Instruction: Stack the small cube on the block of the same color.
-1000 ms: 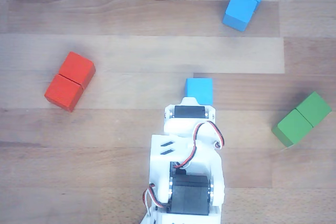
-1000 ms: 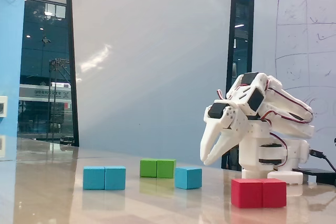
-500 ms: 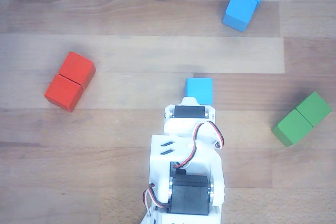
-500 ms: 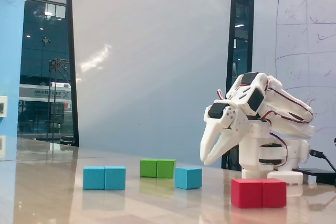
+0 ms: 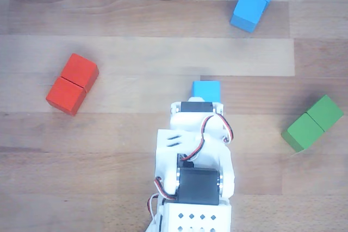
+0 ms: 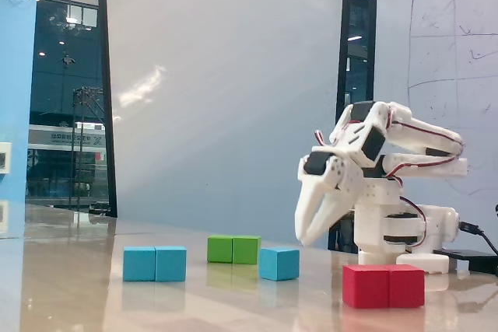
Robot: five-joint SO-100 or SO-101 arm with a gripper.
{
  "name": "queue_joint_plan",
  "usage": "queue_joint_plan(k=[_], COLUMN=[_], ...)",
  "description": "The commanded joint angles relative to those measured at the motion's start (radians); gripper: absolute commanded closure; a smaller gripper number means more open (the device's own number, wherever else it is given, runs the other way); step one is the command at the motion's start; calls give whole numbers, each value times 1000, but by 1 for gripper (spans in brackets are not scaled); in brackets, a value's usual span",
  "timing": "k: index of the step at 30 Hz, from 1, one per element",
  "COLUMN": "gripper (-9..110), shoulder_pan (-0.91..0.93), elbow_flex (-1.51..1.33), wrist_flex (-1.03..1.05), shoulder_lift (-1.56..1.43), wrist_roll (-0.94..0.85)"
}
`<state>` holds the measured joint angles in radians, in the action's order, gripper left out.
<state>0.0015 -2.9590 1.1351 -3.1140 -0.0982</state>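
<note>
The small cube [image 5: 206,92], light blue, lies on the wooden table just beyond the arm's wrist [image 5: 197,113] in the other view. In that view the wrist hides my fingers. The fixed view shows the small cube [image 6: 279,263] on the table, with my gripper [image 6: 301,239] hanging above and a little to the right of it. The gripper points down with its tips together and holds nothing. The block [image 5: 254,1], blue with a seam across its middle, lies at the far right; in the fixed view the block [image 6: 155,263] is leftmost.
A red double block [image 5: 72,83] lies to the left and a green double block [image 5: 312,123] to the right in the other view. In the fixed view the red block [image 6: 384,285] is nearest the camera and the green one [image 6: 233,249] sits behind the cube. The arm's base [image 6: 401,242] stands at the right.
The arm has changed its bend slightly. The gripper has stayed in nearly the same place in the fixed view. No block has moved.
</note>
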Motion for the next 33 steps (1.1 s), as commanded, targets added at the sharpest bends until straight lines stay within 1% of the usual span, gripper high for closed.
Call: queue_joint_plan(k=[1, 7, 12, 17, 21, 24, 26, 29, 33], gripper=[101, 101, 101, 101, 101, 101, 101, 101, 101], shoulder_pan=[8, 8, 9, 9, 8, 6, 8, 9, 9], elbow_flex=[178, 376, 666, 1023, 1192, 1197, 1166, 1091, 969], wrist_flex=[-57, -54, -26, 161, 367, 459, 468, 431, 324], shoulder_lift=[63, 172, 457, 767, 939, 1029, 1072, 1089, 1068], wrist_roll=[-6, -8, -8, -5, -5, -3, -3, -3, 2])
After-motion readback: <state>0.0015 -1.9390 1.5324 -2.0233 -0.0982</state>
